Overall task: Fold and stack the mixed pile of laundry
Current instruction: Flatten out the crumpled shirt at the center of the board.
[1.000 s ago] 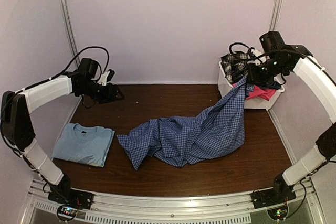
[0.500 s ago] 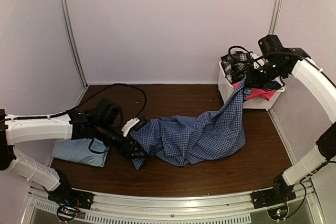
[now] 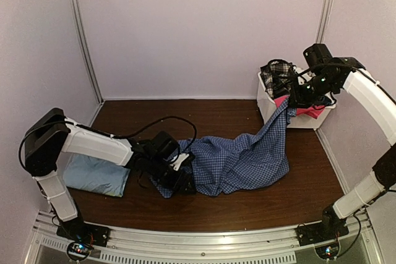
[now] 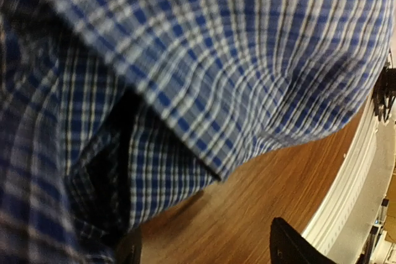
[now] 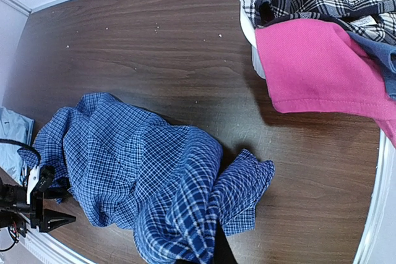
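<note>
Now: my left end effector (image 3: 184,183), jaws apart, at 8 o'clock corner of checked shirt (image 3: 241,159); cloth stretches to 2 o'clock, where my right end effector (image 3: 296,98) clamps it.

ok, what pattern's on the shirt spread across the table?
Small blue-and-white check on the crumpled button shirt; clearest in the left wrist view.

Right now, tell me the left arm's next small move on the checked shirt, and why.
Probably ease the left gripper forward and close on the near edge of the blue checked shirt. Its jaws stand open at that hem with only table showing between them, while the right gripper holds the other end up by the basket.
</note>
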